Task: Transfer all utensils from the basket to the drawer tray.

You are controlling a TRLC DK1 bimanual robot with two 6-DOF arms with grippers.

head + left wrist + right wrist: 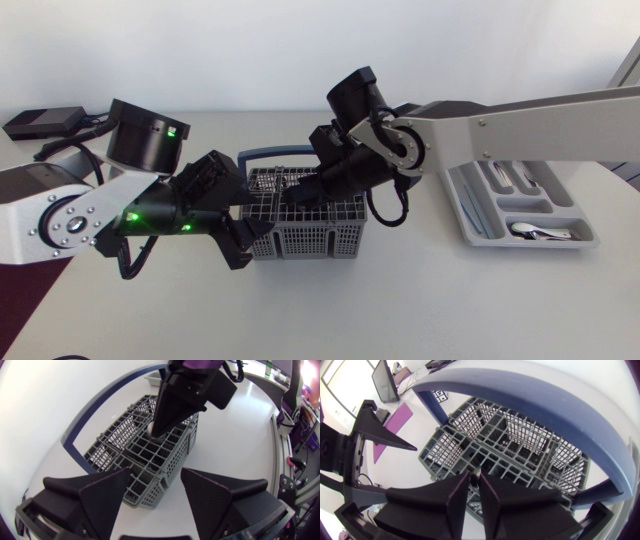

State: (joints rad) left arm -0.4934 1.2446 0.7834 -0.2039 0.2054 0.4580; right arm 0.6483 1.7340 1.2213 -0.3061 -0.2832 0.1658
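The right gripper (474, 476) is just above a middle cell of the basket (322, 238), its two fingers drawn almost together with only a thin slit between them. In the left wrist view a small pale thing (151, 426) shows right at those tips; it may be the end of a utensil, but whether the fingers actually pinch it cannot be told. Around them, the grid cells that both wrist views look into show no cutlery, though the cell under the fingers is hidden. The blue handle (545, 400) arches over the basket on its far side. At the basket's near left corner sits the left gripper (156, 474), fingers spread wide with the corner between them; it looks placed to steady the basket, holding nothing. Well apart, at the right of the table, lies the drawer tray (468, 215). It already carries several pieces (512, 178) in its far compartments and a spoon (540, 232) in the near one. Judged from this, most of the transfer looks done, with at most a last item or two left to lift out and carry right.
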